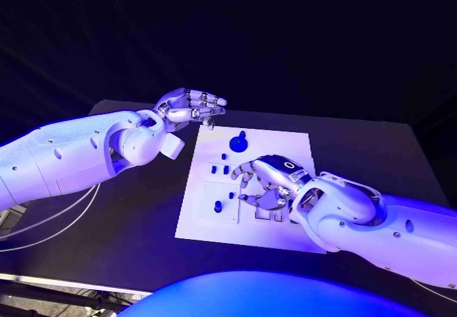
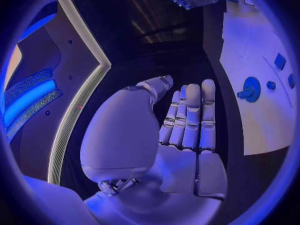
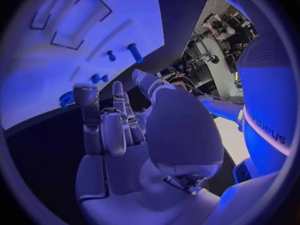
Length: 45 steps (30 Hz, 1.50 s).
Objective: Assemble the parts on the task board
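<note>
Left robot hand (image 1: 193,104) empty, fingers apart, past task board (image 1: 286,142) edge, right robot hand (image 1: 265,186) empty, spread, over board.

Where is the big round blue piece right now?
In the head view, the round blue piece sits on the far end of the white board, just below the left hand hovering at the board's far-left corner.

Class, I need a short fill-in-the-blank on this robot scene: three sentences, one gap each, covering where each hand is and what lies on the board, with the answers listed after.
1. The task board on the black table is ____ in colour.
2. The hand hovering over the task board is the ____ hand.
3. The left hand is off the board, above its ____ corner.

Missing words: white; right; far left
</note>
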Each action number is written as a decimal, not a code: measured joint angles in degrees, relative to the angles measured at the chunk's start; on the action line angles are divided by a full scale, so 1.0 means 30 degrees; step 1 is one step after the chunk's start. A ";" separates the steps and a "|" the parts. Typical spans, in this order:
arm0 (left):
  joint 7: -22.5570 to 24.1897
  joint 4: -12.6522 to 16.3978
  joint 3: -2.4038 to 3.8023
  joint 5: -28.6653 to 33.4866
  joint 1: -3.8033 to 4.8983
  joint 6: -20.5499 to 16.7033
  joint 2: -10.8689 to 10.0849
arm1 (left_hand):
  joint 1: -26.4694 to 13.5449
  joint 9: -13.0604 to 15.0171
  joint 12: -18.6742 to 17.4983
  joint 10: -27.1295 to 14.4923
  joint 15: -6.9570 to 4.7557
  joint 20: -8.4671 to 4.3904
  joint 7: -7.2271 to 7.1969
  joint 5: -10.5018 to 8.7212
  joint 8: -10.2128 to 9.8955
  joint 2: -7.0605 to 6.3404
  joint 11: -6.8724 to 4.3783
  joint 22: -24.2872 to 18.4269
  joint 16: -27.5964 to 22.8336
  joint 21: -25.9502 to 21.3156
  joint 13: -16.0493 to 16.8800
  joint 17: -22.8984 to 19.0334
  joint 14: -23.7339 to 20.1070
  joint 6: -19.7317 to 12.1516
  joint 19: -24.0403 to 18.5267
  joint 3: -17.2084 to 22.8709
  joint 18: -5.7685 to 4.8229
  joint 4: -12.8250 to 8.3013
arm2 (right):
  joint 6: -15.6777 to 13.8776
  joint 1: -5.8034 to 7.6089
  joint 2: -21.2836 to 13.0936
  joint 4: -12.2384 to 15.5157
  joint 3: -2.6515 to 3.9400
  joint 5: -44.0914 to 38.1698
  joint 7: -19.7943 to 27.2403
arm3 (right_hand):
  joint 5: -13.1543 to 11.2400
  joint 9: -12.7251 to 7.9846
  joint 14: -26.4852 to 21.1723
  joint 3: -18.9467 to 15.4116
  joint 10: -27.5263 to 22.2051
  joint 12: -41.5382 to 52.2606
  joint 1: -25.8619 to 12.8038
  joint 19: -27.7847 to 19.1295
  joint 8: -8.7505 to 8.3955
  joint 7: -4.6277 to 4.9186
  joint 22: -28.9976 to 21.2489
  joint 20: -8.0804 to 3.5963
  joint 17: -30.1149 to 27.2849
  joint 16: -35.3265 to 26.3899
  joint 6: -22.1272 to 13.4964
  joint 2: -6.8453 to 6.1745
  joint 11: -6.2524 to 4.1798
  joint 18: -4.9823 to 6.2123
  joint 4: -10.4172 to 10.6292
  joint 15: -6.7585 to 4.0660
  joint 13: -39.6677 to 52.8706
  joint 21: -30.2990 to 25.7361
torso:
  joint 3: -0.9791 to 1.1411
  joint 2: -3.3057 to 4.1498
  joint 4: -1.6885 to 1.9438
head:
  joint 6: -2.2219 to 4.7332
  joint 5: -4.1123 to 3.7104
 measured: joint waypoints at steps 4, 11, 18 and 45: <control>0.0000 0.0033 -0.0011 0.0009 -0.0003 0.0001 -0.0054 | 0.0000 0.0000 0.0000 0.0000 0.0000 -0.0001 0.0000 0.0000 0.0000 0.0000 0.0000 0.0000 0.0000 0.0000 0.0000 0.0000 0.0000 0.0000 0.0000 0.0000 0.0000 0.0000 | -0.0158 0.0702 -0.2018 0.0516 0.0111 0.2260 -0.0006 | 0.0203 0.0157 -0.0008 -0.0823 0.1737 0.2337 -0.0146 0.0048 0.0690 -0.0101 0.0001 -0.0048 -0.0001 0.0000 0.0898 -0.0129 -0.0249 -0.0001 0.0590 -0.0030 0.1310 -0.0091 | -0.0033 -0.0048 -0.0042 | 0.0000 -0.0273; 0.0069 0.0227 -0.0014 0.0071 -0.0004 -0.0025 -0.0248 | 0.0000 0.0000 0.0000 -0.0039 0.0000 -0.0001 0.0000 0.0000 0.0000 0.0000 0.0041 -0.0011 0.0000 0.0001 -0.0001 -0.0001 0.0000 0.0000 -0.0001 -0.0033 0.0000 0.0033 | 0.0095 0.1097 -0.4914 0.1080 0.0092 0.6400 -0.0324 | 0.0834 0.0763 0.0037 -0.4215 0.3018 1.6648 -0.0547 0.1145 0.3441 -0.0651 0.0957 -0.0516 0.1888 0.0953 0.0268 0.0413 -0.0767 -0.0001 0.3515 -0.0452 1.5613 0.0546 | -0.0115 -0.0165 -0.0212 | 0.0000 -0.0811; 0.0230 0.0423 -0.0016 0.0174 -0.0005 -0.0038 -0.0372 | 0.0001 -0.0019 0.0069 -0.0067 0.0000 -0.0001 0.0000 0.0000 0.0000 0.0000 0.0069 -0.0052 0.0000 -0.0076 0.0022 0.0000 0.0000 0.0000 -0.0001 -0.0107 -0.0001 0.0107 | 0.0499 0.0628 -0.6309 0.1515 -0.0053 0.7999 -0.1195 | 0.0833 0.0701 0.0037 -0.6947 0.5572 2.1350 -0.1308 0.1852 0.4648 -0.0590 0.2249 -0.0557 0.3203 0.1963 -0.0066 0.1438 -0.0843 -0.0305 0.3704 -0.0451 2.1963 0.2019 | -0.0161 -0.0267 -0.0359 | 0.0007 -0.1135; 0.0424 0.0545 -0.0026 0.0347 -0.0006 -0.0026 -0.0487 | -0.0076 -0.0017 0.0069 -0.0065 0.0068 -0.0001 0.0000 0.0000 -0.0001 0.0076 0.0067 -0.0087 0.0000 -0.0076 0.0036 -0.0001 -0.0068 0.0000 -0.0002 -0.0157 -0.0002 0.0158 | 0.1089 -0.1331 -0.4667 0.0344 -0.0164 0.6459 -0.5263 | 0.1052 0.0376 0.0035 -1.0768 0.5967 2.1860 -0.2289 0.2221 0.5420 -0.0727 0.3125 -0.0584 0.3197 0.2380 0.0076 0.2494 -0.0928 -0.0507 0.3760 -0.0449 2.2132 0.2812 | -0.0172 -0.0291 -0.0425 | -0.0004 -0.1218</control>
